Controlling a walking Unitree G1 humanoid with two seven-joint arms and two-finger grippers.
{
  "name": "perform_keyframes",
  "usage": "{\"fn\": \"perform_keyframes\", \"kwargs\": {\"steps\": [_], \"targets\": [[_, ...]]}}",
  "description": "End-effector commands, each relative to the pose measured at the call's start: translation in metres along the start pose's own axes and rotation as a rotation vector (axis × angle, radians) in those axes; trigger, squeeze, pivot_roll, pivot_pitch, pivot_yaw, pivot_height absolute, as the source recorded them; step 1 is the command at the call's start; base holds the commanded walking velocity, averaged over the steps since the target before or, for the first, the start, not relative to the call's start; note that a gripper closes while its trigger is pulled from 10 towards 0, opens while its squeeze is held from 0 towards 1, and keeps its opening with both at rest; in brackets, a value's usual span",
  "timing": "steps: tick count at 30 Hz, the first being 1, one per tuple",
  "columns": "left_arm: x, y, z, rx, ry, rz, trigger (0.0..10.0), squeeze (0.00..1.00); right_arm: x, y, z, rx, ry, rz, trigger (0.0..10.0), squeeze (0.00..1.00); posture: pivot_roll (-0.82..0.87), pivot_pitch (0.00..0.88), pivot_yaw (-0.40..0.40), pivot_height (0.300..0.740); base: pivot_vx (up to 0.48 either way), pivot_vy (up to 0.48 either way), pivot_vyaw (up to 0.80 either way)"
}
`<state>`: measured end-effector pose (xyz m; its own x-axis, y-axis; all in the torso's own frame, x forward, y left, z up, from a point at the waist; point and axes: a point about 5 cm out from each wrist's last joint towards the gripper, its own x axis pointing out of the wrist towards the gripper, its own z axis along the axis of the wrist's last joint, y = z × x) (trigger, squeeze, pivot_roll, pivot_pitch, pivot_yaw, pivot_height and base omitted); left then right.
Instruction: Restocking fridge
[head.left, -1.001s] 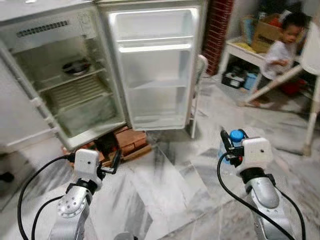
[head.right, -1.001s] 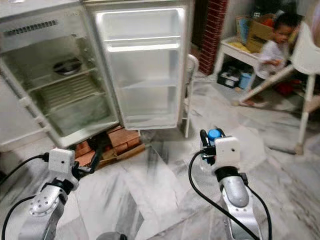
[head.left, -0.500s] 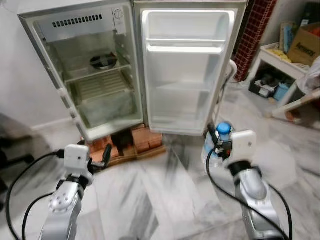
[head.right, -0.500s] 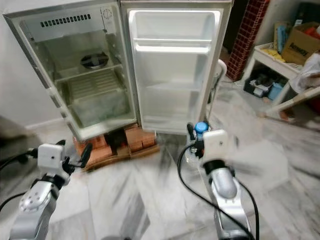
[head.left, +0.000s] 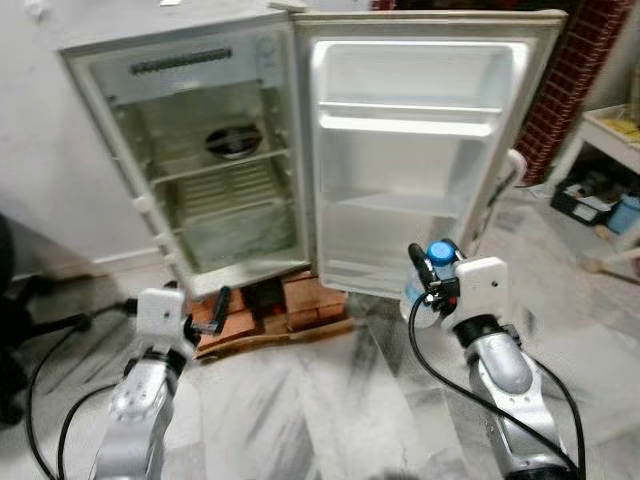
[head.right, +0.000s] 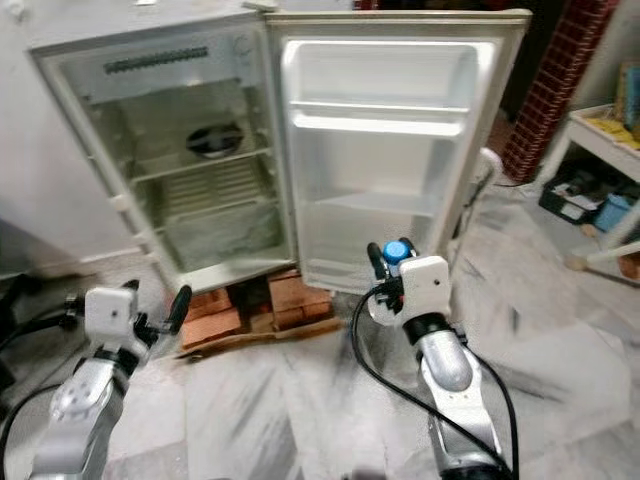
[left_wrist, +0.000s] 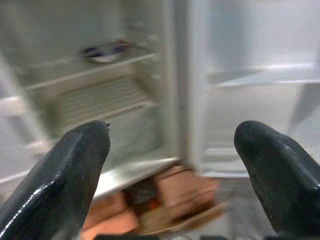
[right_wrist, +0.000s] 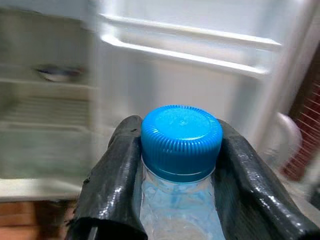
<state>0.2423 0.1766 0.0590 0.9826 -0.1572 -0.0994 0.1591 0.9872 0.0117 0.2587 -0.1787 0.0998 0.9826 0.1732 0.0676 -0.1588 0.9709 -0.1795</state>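
The small fridge (head.left: 150, 150) stands open with its door (head.left: 420, 170) swung to the right; the door shelves are bare. A dark bowl (head.left: 233, 141) sits on the upper wire shelf inside. My right gripper (head.left: 430, 275) is held up before the door's lower part, shut on a clear water bottle with a blue cap (right_wrist: 181, 135). The black fingers (right_wrist: 120, 170) press both sides of the bottle's neck. My left gripper (left_wrist: 172, 135) is open and holds nothing, low in front of the fridge's bottom edge, aimed at the compartment.
The fridge rests on red bricks and a wooden board (head.left: 290, 305). A white chair (head.left: 505, 180) stands behind the door. A red brick pillar (head.left: 570, 75) and a white table (head.left: 615, 125) are at the right. A dark object (head.left: 10, 300) and cables lie at the left. The floor is marble.
The view has swung left and drawn nearer the fridge, so the person and table area slid out at the right. The right gripper keeps hold of the bottle.
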Motion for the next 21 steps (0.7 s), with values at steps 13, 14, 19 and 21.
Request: {"fn": "perform_keyframes", "kwargs": {"steps": [13,14,19,21], "targets": [[0.0003,0.002,0.0012,0.023,0.0,-0.001,10.0,0.0,0.0067,0.0034,0.0081,-0.008,-0.039,0.06,10.0,0.0,0.0,0.0,0.01,0.74,0.443,0.0,0.04],[0.0003,0.002,0.0009,0.023,0.001,-0.001,10.0,0.0,0.0071,0.0036,0.0082,-0.007,-0.04,0.061,10.0,0.0,0.0,0.0,0.01,0.74,0.442,0.0,0.51],[-0.0007,0.0005,-0.0015,0.019,0.015,0.001,10.0,0.0,0.0089,0.0042,0.0073,0.001,-0.034,0.064,10.0,0.0,0.01,0.0,0.007,0.74,0.426,0.0,0.21],[-0.0013,0.0001,-0.0032,0.014,0.024,0.008,10.0,0.0,0.0093,0.0048,0.0058,0.0,-0.027,0.071,10.0,0.0,0.01,0.0,0.003,0.74,0.0,0.0,0.0]]}}
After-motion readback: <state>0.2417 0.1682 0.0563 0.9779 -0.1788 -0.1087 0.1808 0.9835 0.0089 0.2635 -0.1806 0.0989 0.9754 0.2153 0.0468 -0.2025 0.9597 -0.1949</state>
